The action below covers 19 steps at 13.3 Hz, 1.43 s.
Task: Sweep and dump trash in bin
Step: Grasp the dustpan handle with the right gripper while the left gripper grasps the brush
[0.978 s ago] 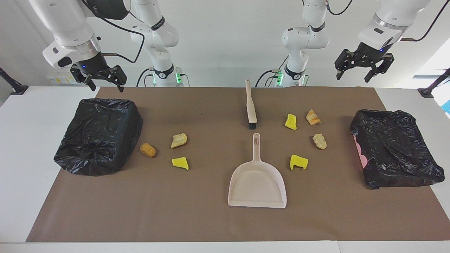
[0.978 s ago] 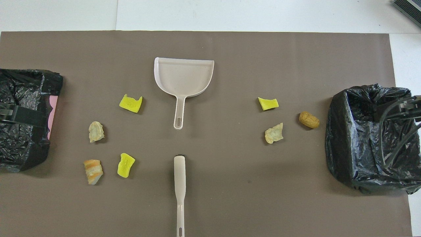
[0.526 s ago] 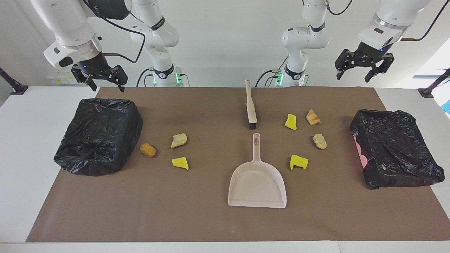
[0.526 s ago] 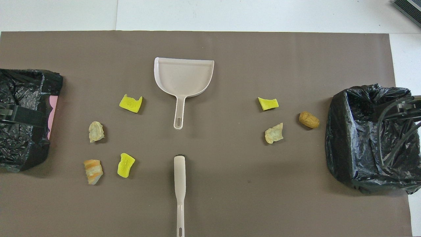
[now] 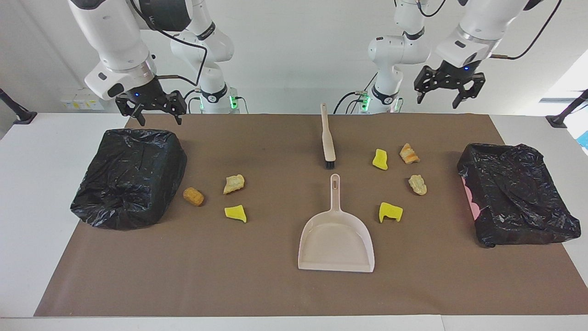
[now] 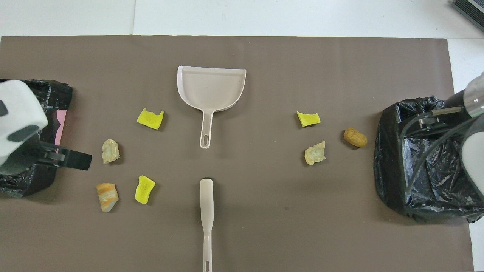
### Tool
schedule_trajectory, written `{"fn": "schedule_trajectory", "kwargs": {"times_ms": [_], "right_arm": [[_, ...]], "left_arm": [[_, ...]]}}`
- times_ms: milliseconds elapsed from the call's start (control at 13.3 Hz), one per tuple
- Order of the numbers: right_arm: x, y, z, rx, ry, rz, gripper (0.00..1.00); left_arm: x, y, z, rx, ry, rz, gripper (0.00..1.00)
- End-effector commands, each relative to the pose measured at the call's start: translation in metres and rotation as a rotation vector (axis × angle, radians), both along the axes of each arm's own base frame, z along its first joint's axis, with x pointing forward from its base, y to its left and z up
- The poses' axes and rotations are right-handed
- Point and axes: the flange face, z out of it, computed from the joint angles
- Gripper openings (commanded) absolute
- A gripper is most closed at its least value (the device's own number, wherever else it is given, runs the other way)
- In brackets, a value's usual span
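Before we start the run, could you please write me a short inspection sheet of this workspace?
Surface: brown mat on a white table.
Job's things: brush nearer the robots than dustpan; seven trash chunks loose on the mat; one black-bagged bin at each end.
Clutter: nothing seen.
Grippers: left tool and right tool open, empty, raised.
Cables: black cable on each arm, clear of the mat.
Surroundings: white wall.
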Motion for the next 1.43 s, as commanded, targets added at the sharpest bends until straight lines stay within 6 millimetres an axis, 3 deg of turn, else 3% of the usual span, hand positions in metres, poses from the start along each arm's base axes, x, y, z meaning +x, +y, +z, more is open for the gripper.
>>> {"fn": "schedule_trajectory", "kwargs": {"times_ms": [0,226,376,526,902,1128,1354], "right_arm": [[0.032,0.028,-0.027,0.030,0.003,0.018,1.00],[0.056,0.076,-0.053,0.046,-0.003,0.043,1.00],[0.065,0.099,-0.070,0.054,0.011,0.008,1.00],[0.066,0.139,-0.083,0.053,-0.009,-0.026,1.00],[0.068,0.213,-0.123,0.073,-0.048,-0.157,1.00],[0.070,0.252,-0.149,0.093,-0.070,-0.243,1.00],[0.067,0.297,-0.172,0.147,-0.095,-0.313,1.00]], "left_arm": [[-0.057,-0.016,-0.025,-0.030,-0.005,0.025,1.00],[-0.094,-0.078,-0.070,0.023,0.025,0.031,1.00],[-0.118,-0.116,-0.103,0.030,0.031,0.058,1.00],[-0.135,-0.131,-0.126,-0.011,0.067,0.063,1.00],[-0.179,-0.176,-0.193,0.017,0.077,0.053,1.00],[-0.223,-0.200,-0.247,0.065,0.087,0.031,1.00],[-0.236,-0.200,-0.284,0.045,0.093,0.054,1.00]]}}
